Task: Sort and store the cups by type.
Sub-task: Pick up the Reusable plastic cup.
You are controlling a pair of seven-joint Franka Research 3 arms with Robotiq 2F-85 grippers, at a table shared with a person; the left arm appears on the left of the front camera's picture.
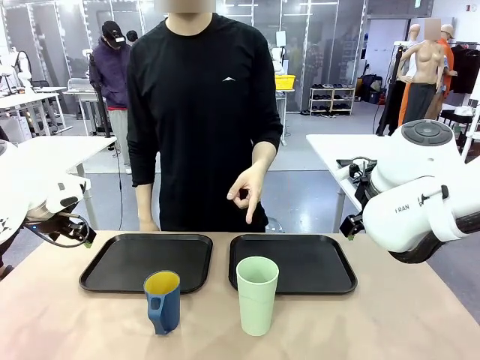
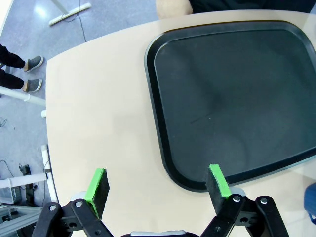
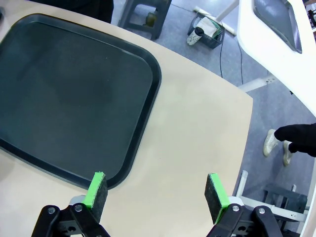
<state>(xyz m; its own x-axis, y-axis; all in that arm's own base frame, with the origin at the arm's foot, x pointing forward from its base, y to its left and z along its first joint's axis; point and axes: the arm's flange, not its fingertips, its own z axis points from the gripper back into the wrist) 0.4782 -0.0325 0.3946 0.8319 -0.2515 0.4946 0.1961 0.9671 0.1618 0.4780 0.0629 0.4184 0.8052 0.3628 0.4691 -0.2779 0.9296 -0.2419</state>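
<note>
Two cups stand on the near table. A short dark blue mug [image 1: 162, 301] with a yellow inside and a handle is left of a taller pale mint-green tumbler [image 1: 256, 295]. My left gripper [image 1: 82, 236] hovers over the table's left edge, open and holding nothing; in the left wrist view the left gripper [image 2: 158, 182] spreads its green pads [image 2: 98, 185] beside a black tray [image 2: 232, 98]. My right gripper [image 1: 349, 226] hangs at the right, and in its wrist view the right gripper [image 3: 156, 190] is open over bare tabletop.
Two black trays lie side by side behind the cups, the left tray [image 1: 124, 262] and the right tray [image 1: 319, 262]. A person in black stands at the far side with a hand [image 1: 246, 196] lowered above the right tray [image 3: 64, 98].
</note>
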